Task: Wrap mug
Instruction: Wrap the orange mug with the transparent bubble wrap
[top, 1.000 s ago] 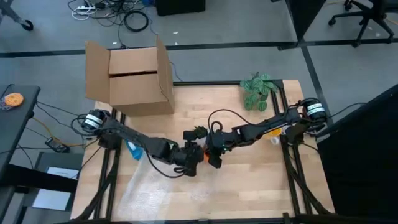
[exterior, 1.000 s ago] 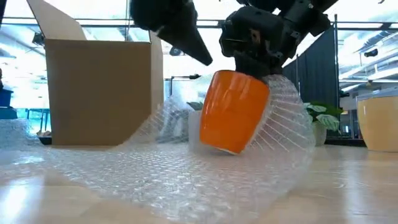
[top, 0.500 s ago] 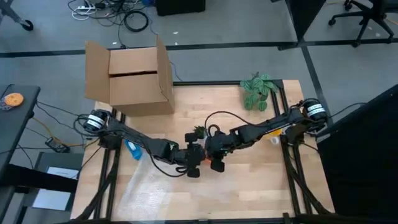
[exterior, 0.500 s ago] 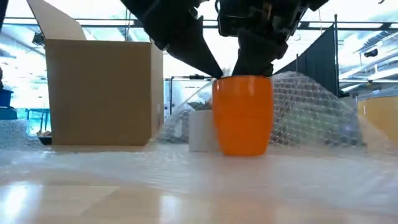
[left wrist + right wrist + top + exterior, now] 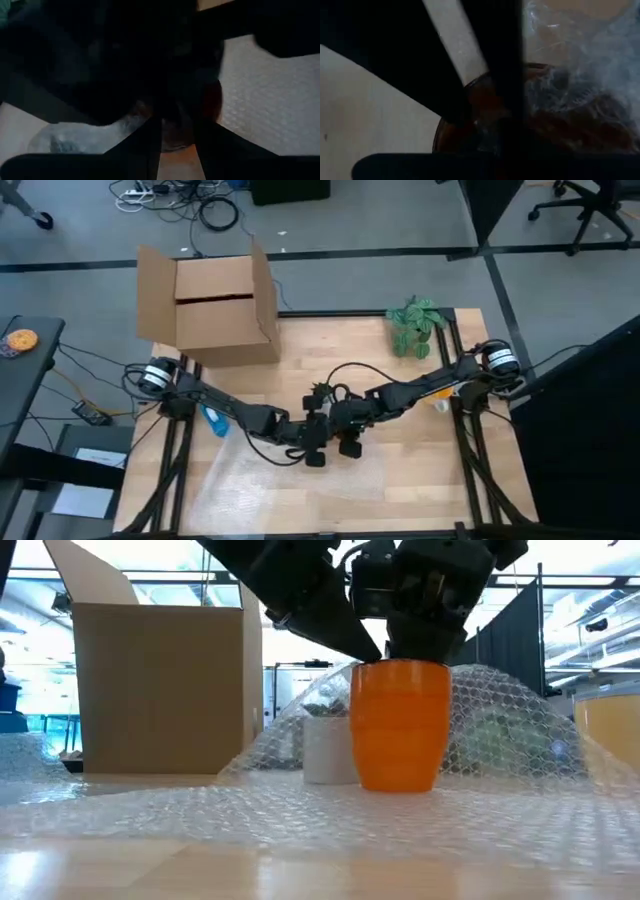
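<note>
The orange mug (image 5: 398, 726) stands upright on the bubble wrap (image 5: 300, 825) near the table's middle. Both the left gripper (image 5: 313, 442) and right gripper (image 5: 345, 430) crowd its rim; whether their jaws grip it I cannot tell. A careless pull could tip the mug or drag the wrap.

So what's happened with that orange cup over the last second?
The orange mug, tilted and lifted a second ago, now stands upright on the bubble wrap. Both arms came lower and closer over it, the left pincer and right pincer at its top. The wrap behind it, curled up against the mug before, has spread lower and wider. The cardboard box and small white cup stayed put.
</note>
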Motion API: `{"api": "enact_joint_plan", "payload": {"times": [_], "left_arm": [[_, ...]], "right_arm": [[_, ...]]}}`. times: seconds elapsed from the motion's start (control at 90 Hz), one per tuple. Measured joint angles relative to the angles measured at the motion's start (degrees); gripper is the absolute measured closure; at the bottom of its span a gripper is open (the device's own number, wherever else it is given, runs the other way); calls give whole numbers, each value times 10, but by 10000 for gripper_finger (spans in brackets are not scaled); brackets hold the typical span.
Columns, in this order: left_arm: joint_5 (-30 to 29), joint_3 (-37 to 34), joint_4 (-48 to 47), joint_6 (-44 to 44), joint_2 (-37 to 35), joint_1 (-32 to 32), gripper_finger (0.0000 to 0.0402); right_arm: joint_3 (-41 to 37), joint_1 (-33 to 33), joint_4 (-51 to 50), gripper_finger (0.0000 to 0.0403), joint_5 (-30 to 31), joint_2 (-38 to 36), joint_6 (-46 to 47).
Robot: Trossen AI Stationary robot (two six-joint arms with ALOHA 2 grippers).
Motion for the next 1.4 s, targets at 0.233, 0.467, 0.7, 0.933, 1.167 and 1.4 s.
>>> {"api": "enact_joint_plan", "payload": {"times": [0.233,0.467,0.7,0.933,1.167,1.4], "left_arm": [[0,0,10,1,5,2,307],[-2,1,18,0,24,1,306],[-1,2,20,2,25,2,306],[-11,2,15,11,19,3,306],[-19,6,3,18,16,2,306],[-17,7,3,20,13,1,306]], "right_arm": [[12,2,-23,320,-2,-1,2],[67,10,-119,302,3,0,0],[119,17,-218,309,11,1,16],[144,19,-238,334,103,1,6],[130,29,-220,393,112,1,15],[144,45,-245,394,109,0,23]]}}
